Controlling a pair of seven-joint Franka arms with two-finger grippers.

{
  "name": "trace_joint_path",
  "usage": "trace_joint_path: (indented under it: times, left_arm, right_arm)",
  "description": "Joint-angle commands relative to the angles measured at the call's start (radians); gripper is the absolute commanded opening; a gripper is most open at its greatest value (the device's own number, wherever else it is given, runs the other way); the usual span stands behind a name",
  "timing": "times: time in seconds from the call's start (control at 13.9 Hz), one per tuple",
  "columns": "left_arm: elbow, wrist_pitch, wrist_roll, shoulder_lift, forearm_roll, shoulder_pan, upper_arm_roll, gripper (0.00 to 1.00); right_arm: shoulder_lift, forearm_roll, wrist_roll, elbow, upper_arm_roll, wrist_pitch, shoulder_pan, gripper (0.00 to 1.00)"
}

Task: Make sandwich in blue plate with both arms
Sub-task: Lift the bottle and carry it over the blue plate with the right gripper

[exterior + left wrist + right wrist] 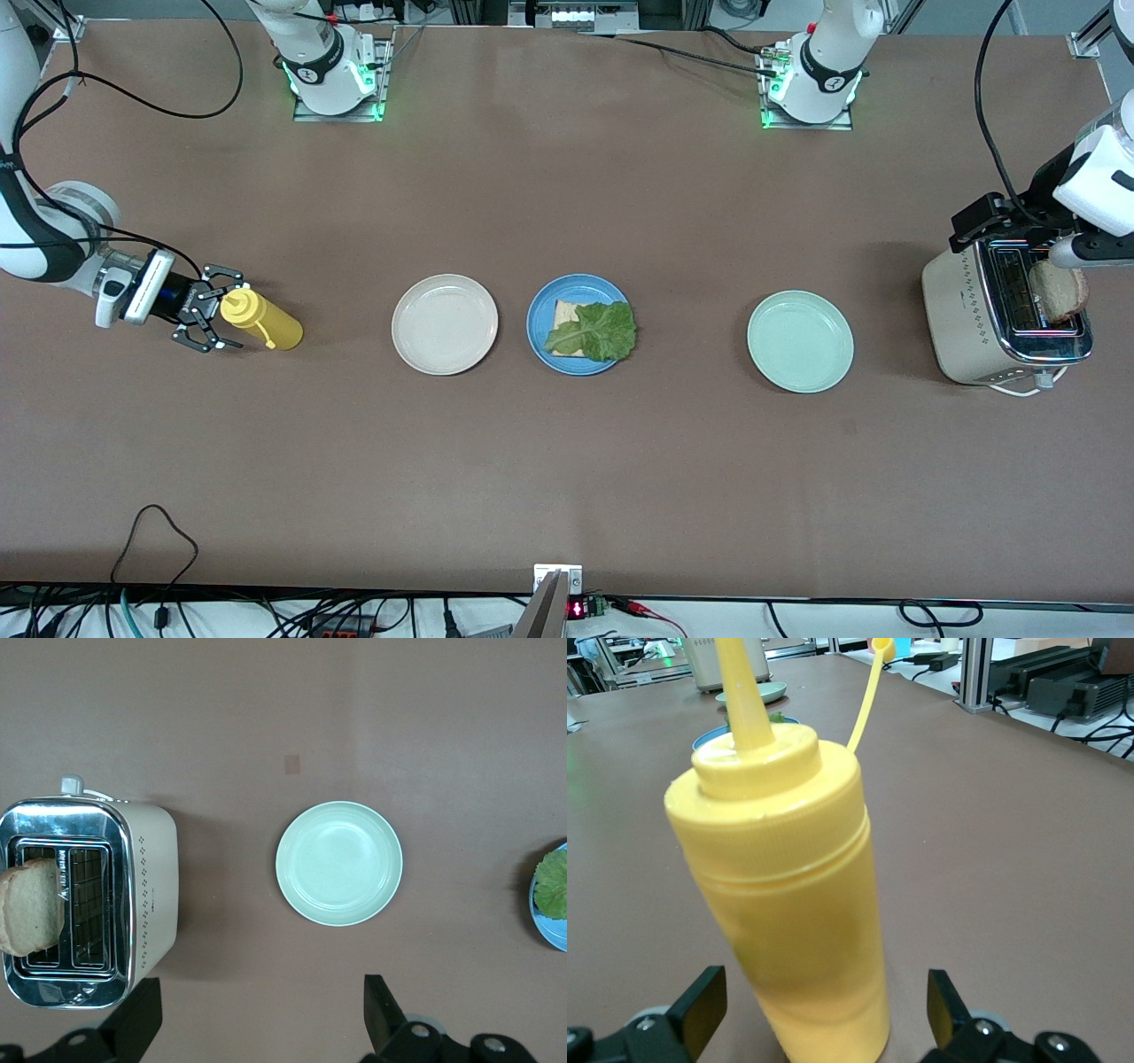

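On the counter's middle you have the blue plate (578, 324), between a cream plate (445, 323) and a mint plate (800, 341). It carries one bread slice (565, 312) with a lettuce leaf (595, 332) laid over it, so by my reading the sandwich is half built: base and greens down, top slice still to come.

Second slice (1059, 291): standing up out of the toaster (997, 323) at the left arm's end of the counter, not yet taken.

Left claw (257, 1019): over the toaster end, fingers spread, holding nothing.

Right claw (211, 310): at the right arm's end, fingers spread on either side of the yellow squeeze bottle (261, 319), not closed on it. The bottle's cap hangs open on its strap.

Hard to make out: most of the base slice is hidden under the leaf; the blue plate is cut off in the left wrist view; the toaster's second slot looks empty.
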Motion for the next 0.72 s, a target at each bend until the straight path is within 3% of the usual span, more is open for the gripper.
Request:
trace_joint_path:
  times: [0.0, 0.43, 0.51, 0.65]
  left_arm:
    - [-0.018, 0.000, 0.001, -0.022, 0.007, 0.012, -0.008, 1.00]
    - [-0.016, -0.004, 0.002, -0.022, 0.015, 0.014, -0.008, 1.00]
    - [-0.015, -0.004, 0.001, -0.022, 0.015, 0.012, -0.010, 1.00]
    - [-0.016, -0.009, 0.001, -0.022, 0.015, 0.012, -0.010, 1.00]
  right_arm:
    - [0.013, 0.022, -0.013, 0.009, 0.010, 0.032, 0.024, 1.00]
    - [0.013, 0.065, -0.010, 0.006, 0.030, 0.066, 0.059, 1.00]
    - [0.013, 0.065, -0.009, 0.006, 0.030, 0.066, 0.059, 0.91]
    - [0.011, 0.065, -0.007, 0.006, 0.030, 0.069, 0.059, 0.58]
